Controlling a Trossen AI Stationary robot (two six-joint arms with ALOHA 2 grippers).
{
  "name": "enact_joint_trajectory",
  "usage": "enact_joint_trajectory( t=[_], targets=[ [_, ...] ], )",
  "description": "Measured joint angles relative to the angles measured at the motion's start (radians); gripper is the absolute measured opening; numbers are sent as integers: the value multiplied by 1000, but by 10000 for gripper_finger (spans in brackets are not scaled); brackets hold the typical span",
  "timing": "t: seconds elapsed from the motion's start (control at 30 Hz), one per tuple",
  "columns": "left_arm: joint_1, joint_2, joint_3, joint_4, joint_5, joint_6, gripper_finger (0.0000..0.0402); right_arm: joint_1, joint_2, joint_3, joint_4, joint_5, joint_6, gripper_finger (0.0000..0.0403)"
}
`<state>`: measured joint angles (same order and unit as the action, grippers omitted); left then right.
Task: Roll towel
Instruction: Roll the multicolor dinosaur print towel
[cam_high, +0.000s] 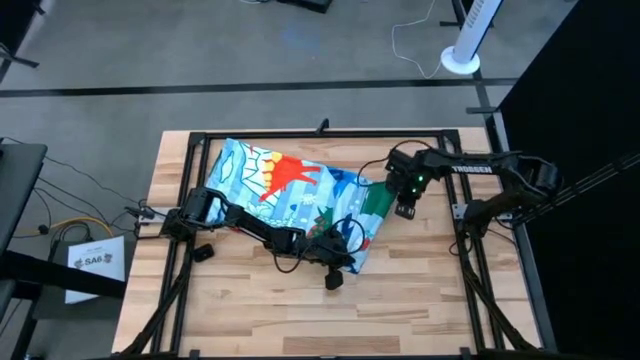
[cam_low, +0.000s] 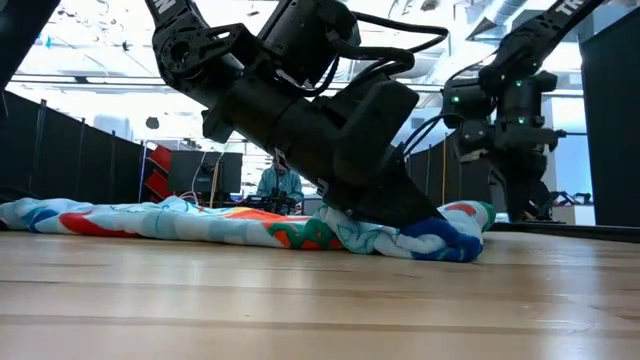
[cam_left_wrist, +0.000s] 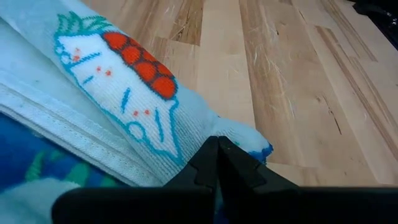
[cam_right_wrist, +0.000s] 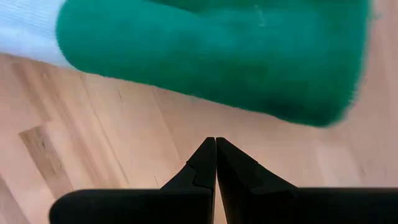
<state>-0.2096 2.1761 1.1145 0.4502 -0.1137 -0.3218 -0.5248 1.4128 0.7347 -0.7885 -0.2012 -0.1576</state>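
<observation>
The towel (cam_high: 290, 185) lies crumpled across the table, running from the far left toward the near right. Its print faces up, and a green part (cam_right_wrist: 217, 56) is turned over at its right end. My left arm reaches over it, and my left gripper (cam_left_wrist: 217, 142) is shut and low on the bunched near-right end (cam_low: 440, 240). My right gripper (cam_high: 406, 210) is also shut. It hangs over bare wood just right of the green part, touching nothing. My left gripper rests its shut fingers on the towel's near-right corner (cam_left_wrist: 245, 134), slanting down from the table's left. No cloth shows between the fingertips. The corner lies bunched in several layers on the table.
A black metal frame (cam_high: 320, 133) runs around the tabletop. Bare wood (cam_high: 330, 320) stretches along the near edge. A person (cam_low: 280, 185) sits far behind the table in the low view. A white fan stand (cam_high: 462, 60) is on the floor beyond.
</observation>
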Motion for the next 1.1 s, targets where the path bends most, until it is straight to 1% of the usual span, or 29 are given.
enact_joint_trajectory(
  t=[0.1, 0.2, 0.3, 0.4, 0.47, 0.53, 0.6, 0.67, 0.73, 0.9, 0.97, 1.03, 1.1],
  targets=[
    [0, 0, 0, -1, -1, 0, 0, 54, 0, -18, 58, 26, -5, 0],
    [0, 0, 0, -1, -2, -1, 0, 110, 0, -23, 55, 55, -30, 0],
    [0, 0, 0, -1, -7, -1, 0, 151, -16, -36, 78, 145, -16, 0],
    [1, 0, 0, -1, -8, 6, 0, 187, -92, -103, 182, 158, 40, 0],
    [2, 0, 0, -1, -9, 4, 0, 205, -158, -157, 246, 162, 104, 0],
    [2, 0, 0, 0, -8, -5, 0, 218, -222, -200, 286, 185, 163, 1],
    [0, 0, 0, 0, -9, -4, 0, 222, -266, -213, 303, 192, 191, 8],
    [-1, 0, 0, 0, -9, 2, 0, 222, -284, -217, 302, 194, 190, 26],
    [-1, 0, 0, 0, -9, 8, 0, 221, -275, -228, 300, 198, 188, 54],
    [4, 0, 0, 1, -6, 11, 0, 222, -199, -251, 312, 200, 220, 131],
    [6, 0, 0, 2, -3, 11, 0, 222, -181, -246, 355, 200, 213, 157],
    [6, 0, 0, 2, -3, 11, 0, 222, -180, -243, 415, 205, 206, 175],
    [6, 0, 0, 2, -3, 6, 0, 222, -184, -240, 440, 220, 206, 183]
  ],
)
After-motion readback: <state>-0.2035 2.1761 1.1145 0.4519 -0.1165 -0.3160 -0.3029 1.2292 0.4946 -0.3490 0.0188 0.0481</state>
